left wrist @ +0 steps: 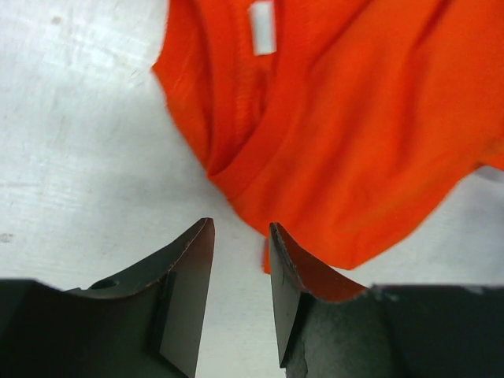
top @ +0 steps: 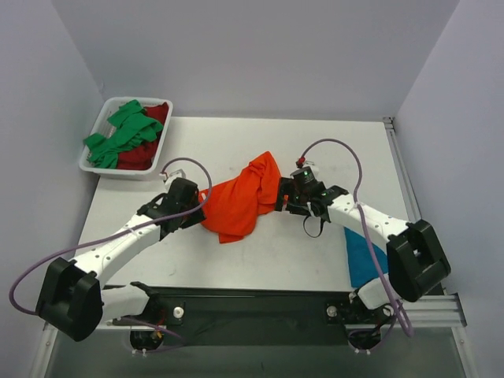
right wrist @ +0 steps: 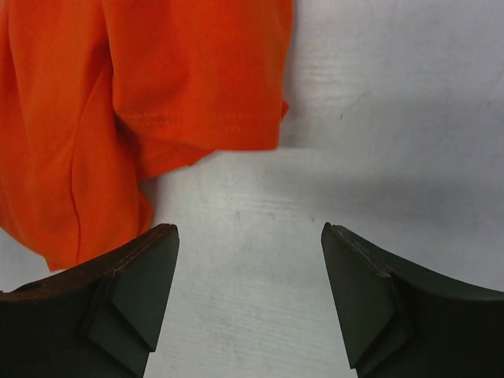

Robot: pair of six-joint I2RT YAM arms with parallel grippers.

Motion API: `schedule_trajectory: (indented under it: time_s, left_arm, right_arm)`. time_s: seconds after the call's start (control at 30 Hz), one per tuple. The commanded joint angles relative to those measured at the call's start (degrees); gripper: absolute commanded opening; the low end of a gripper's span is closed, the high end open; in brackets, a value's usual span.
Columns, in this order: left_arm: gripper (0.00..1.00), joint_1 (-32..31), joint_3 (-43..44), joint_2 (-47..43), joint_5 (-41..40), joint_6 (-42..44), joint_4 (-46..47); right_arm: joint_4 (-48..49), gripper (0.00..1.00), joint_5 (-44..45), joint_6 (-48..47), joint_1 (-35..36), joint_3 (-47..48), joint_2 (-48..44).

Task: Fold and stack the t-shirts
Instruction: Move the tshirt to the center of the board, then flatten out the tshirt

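The orange t-shirt [top: 240, 201] lies bunched in the middle of the worktop [top: 260, 146], between your two arms, and in my judgement it needs spreading flat before any fold. Take it at two matching points. In the left wrist view the collar [left wrist: 236, 150] with its white label [left wrist: 262, 27] sits at upper middle, and in the right wrist view a hemmed sleeve [right wrist: 205, 94] lies at upper left. Pinch a single layer at each shoulder, lift just enough for the cloth to hang free, then draw your arms apart and lay it smooth.

The left end effector [left wrist: 240, 228] has its jaws a narrow gap apart with nothing between them. The shirt's edge lies just beside one finger, and I cannot tell whether it touches. The right end effector [right wrist: 248, 228] is spread wide over bare worktop and holds nothing.

The green t-shirt [top: 126, 130] and dark red t-shirt [top: 138, 156] lie in the white tray [top: 93, 153] at upper left, and the teal t-shirt [top: 362, 256] lies at lower right
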Motion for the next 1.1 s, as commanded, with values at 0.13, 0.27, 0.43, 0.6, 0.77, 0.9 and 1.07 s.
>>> schedule_trajectory:
  time_s: [0.13, 0.27, 0.43, 0.6, 0.77, 0.9, 1.07]
  left_arm:
    - [0.52, 5.8, -7.5, 1.7, 10.1, -2.9, 10.9]
    - [0.54, 7.0, -8.7, 3.9, 12.0, -2.8, 15.2]
    - [0.51, 7.7, -8.4, 8.2, 13.2, -2.7, 16.8]
    - [0.49, 8.0, -8.2, 11.0, 13.6, -3.0, 17.3]
    - [0.40, 7.9, -8.2, 12.1, 14.5, -3.6, 19.1]
    - [0.28, 8.1, -7.2, 10.8, 14.6, -3.8, 19.2]
    - [0.01, 8.7, -3.7, 8.8, 13.9, -2.4, 14.8]
  right_arm:
    - [8.5, 0.70, -5.7, 0.3, -4.1, 9.7, 11.8]
    - [9.3, 0.65, -5.8, 2.6, -4.1, 11.9, 15.1]
    - [8.5, 0.58, -4.4, 3.5, -4.1, 13.2, 17.1]
    - [7.8, 0.48, -4.3, 3.7, -4.8, 12.8, 16.9]
    - [7.1, 0.31, -4.7, 3.4, -5.6, 12.6, 16.3]
    - [7.0, 0.13, -5.5, 2.7, -6.3, 13.3, 16.7]
    - [2.5, 0.00, -5.6, 2.4, -9.3, 13.3, 14.4]
